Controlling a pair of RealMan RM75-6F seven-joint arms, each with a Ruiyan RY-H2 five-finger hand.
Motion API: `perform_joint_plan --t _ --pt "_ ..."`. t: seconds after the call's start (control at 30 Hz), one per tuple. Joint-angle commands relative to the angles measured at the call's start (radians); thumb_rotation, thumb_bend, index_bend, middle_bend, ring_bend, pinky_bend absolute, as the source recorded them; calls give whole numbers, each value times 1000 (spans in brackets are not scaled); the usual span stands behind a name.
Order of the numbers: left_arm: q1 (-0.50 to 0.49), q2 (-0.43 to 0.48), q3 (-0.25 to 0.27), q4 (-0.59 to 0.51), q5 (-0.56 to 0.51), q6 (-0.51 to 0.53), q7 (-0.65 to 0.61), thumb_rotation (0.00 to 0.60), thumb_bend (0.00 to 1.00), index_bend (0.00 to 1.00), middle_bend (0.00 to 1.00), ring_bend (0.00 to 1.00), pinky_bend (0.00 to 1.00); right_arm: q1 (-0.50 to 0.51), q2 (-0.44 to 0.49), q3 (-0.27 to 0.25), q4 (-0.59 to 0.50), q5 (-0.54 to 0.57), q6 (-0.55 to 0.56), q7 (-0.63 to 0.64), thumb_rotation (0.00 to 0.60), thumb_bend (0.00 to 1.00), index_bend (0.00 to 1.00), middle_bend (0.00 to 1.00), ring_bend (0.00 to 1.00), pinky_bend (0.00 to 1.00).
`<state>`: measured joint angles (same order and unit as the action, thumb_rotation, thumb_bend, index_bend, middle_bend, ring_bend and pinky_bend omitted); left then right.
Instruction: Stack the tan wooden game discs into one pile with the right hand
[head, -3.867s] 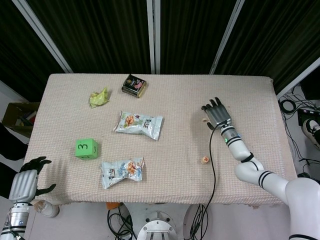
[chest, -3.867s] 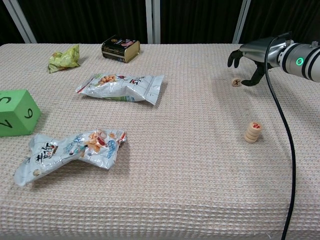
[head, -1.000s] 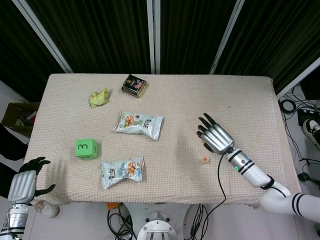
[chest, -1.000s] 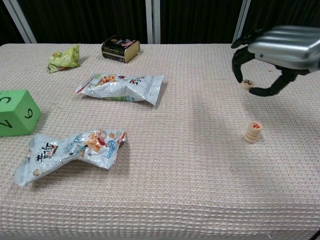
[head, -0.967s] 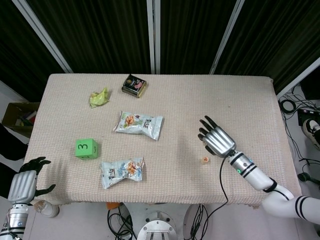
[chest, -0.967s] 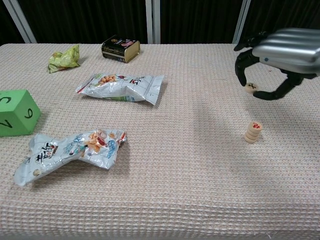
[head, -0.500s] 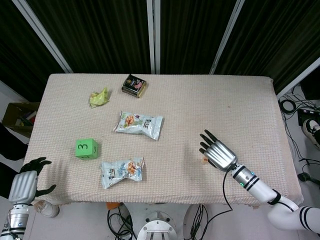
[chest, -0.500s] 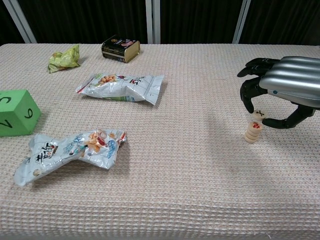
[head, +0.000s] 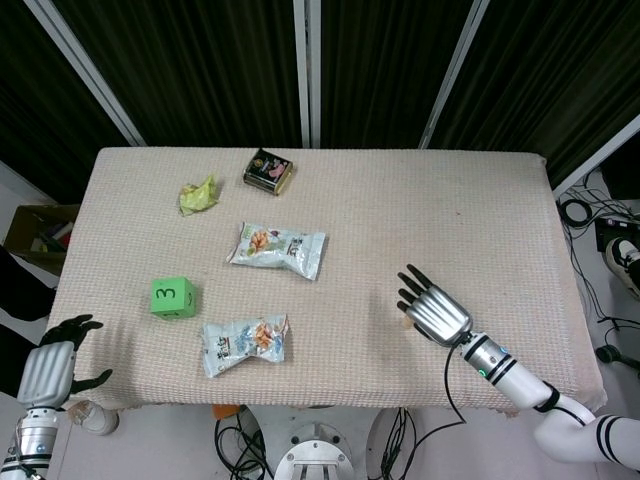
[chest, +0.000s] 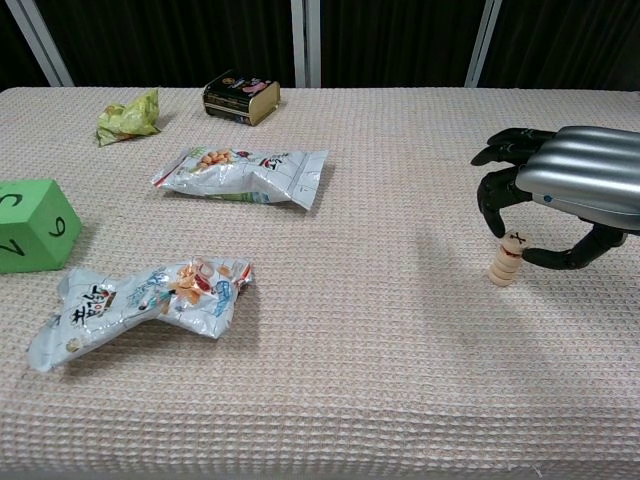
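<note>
Chest view recorded the right hand (chest: 560, 205) arched over the pile of tan wooden game discs (chest: 505, 262) near the table's (chest: 400, 380) right side, pinching the topmost disc (chest: 514, 239) between a fingertip and the thumb as that disc sat on the pile. Head view recorded the left hand (head: 55, 368) off the table's near-left corner, fingers loosely curled, holding nothing. Also on the cloth: green numbered cube (head: 173, 296), two snack bags (head: 277, 248) (head: 244, 343), dark tin (head: 268, 171), crumpled yellow-green wrapper (head: 198, 195).

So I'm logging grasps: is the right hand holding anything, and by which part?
The right hand pinches the top disc by its rim, on the pile.
</note>
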<state>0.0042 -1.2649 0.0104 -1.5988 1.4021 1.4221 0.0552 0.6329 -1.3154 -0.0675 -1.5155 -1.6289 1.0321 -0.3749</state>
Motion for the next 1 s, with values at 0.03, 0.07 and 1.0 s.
perform_joint_plan --t 0.03,0.07,1.0 --pt "0 -1 0 2 -1 -1 -1 600 126 277 158 131 183 -1 1 1 -1 -1 -2 -3 600 347 467 311 50 0" --pt "0 -1 0 2 -1 -2 -1 600 126 277 158 131 183 -2 1 2 -1 -1 -3 -4 600 347 465 311 50 0" --pt "0 1 -4 9 0 4 -17 600 127 277 158 131 183 -57 32 21 -40 -35 92 5 600 319 330 290 50 0"
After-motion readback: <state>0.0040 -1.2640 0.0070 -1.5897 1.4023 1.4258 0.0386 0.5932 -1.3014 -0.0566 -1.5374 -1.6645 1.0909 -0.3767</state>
